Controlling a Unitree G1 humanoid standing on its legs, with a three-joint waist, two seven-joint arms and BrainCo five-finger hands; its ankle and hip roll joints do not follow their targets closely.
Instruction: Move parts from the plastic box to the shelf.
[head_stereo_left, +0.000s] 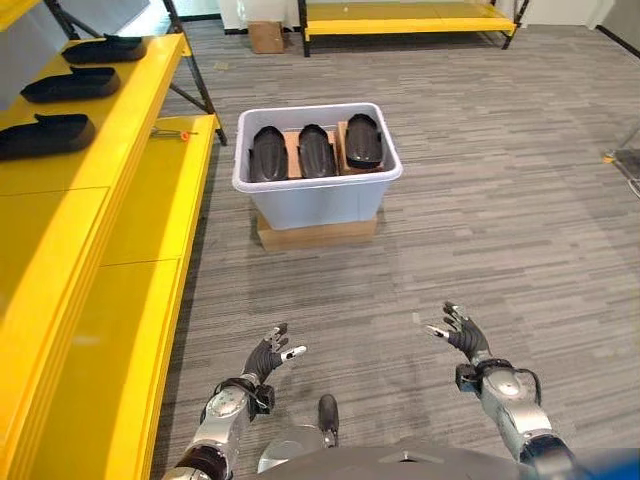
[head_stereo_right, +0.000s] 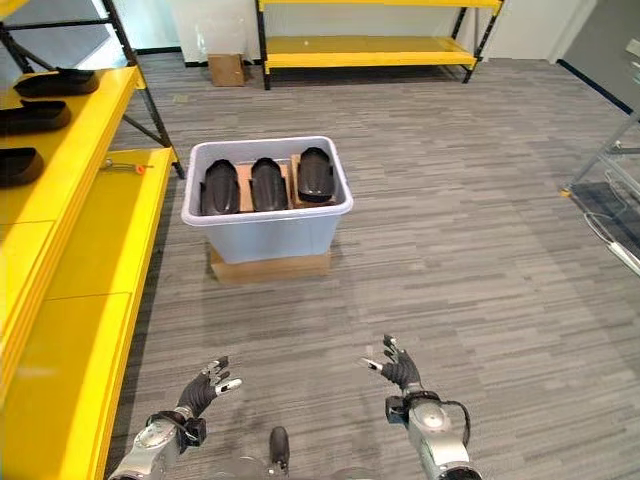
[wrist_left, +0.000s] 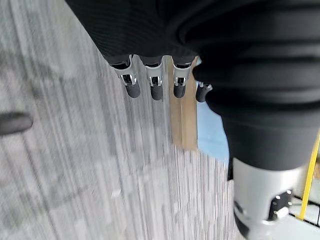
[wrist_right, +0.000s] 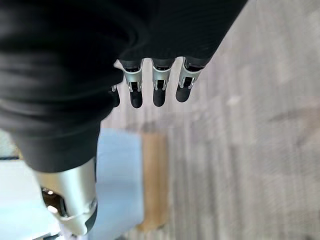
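parts (head_stereo_left: 316, 152) lay three abreast in the plastic box (head_stereo_left: 318, 190), dark, long, curved shells standing side by side with brown cardboard dividers (head_stereo_left: 292, 150) between them. the box sat on a flat cardboard slab (head_stereo_left: 318, 233) on the grey floor (head_stereo_left: 480, 200), well ahead of both hands. the yellow shelf (head_stereo_left: 110, 130) ran along the robot's left, and its upper level already carried three like parts (head_stereo_left: 70, 85) in a row, with bare yellow surface nearer the robot.

the left hand (head_stereo_left: 268, 355) and the right hand (head_stereo_left: 460, 332) hung low and apart, palms turned inward, fingers (wrist_left: 156, 85) straight and relaxed, holding nothing. both were well short of the box.

the step in hand looked like the approach and first reach. to do it well, the robot would probably have needed to close on the box squarely, so that the rim came within easy reach of both arms. the part on the right (head_stereo_left: 364, 140) sat a little higher and further back than the other two, so it seemed the easiest to take first. the parts are long, so a grip at each end with the two hands might have kept one level; a single hand at the middle might have let it tip. the fingers would have needed to slip down between part and divider without dragging the cardboard up. lifting straight up clear of the rim before turning toward the shelf should have avoided catching the wall.
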